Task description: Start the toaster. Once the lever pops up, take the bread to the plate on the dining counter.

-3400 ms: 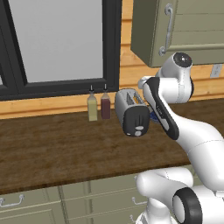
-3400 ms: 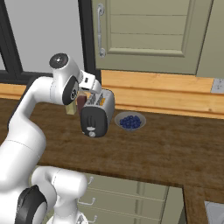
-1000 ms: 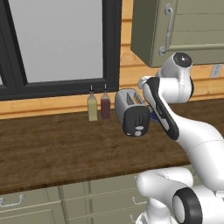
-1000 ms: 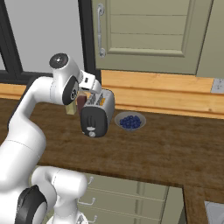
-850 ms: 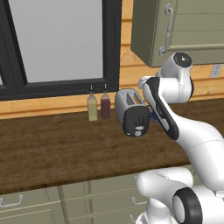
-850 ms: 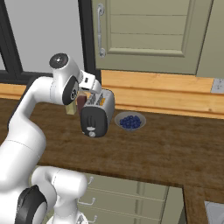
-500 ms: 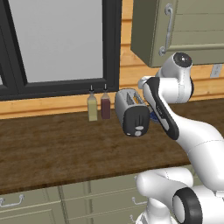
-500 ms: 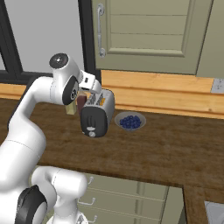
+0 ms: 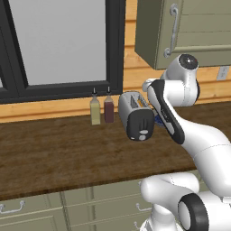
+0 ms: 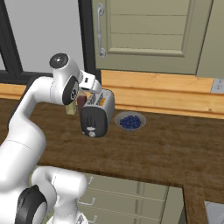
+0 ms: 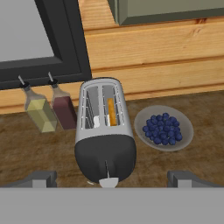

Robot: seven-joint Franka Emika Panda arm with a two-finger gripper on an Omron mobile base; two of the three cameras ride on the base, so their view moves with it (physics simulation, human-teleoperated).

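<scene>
Toaster (image 11: 104, 131) silver, 2 slots (black end panel), bread (image 11: 112, 112) inside.

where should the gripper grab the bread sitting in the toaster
Take the bread by its top crust edge, coming straight down from above with one finger on each flat face. It stands on edge in a slot of the toaster, so probably only that narrow top edge can be reached. The open gripper hangs above.

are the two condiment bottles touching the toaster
Apart. In the hand view a strip of bare worktop and wall shows between the dark red bottle and the toaster; the yellow bottle stands farther off, beyond it.
</scene>
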